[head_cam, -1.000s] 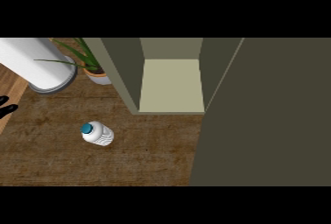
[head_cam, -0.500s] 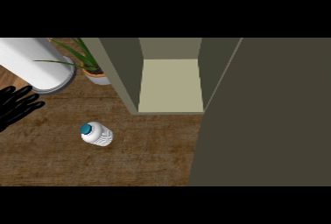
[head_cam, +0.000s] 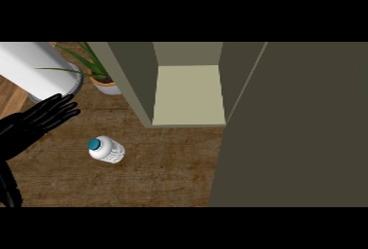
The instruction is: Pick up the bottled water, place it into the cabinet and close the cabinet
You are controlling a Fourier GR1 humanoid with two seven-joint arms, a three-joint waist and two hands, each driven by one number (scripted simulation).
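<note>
Standing on the worktop [head_cam: 165, 170] near and left of the open cabinet [head_cam: 191, 92], the bottled water [head_cam: 106, 149] is apart from the left hand [head_cam: 39, 121], whose straight fingers hold nothing, so that hand should drop beside it and curl round its middle.
</note>
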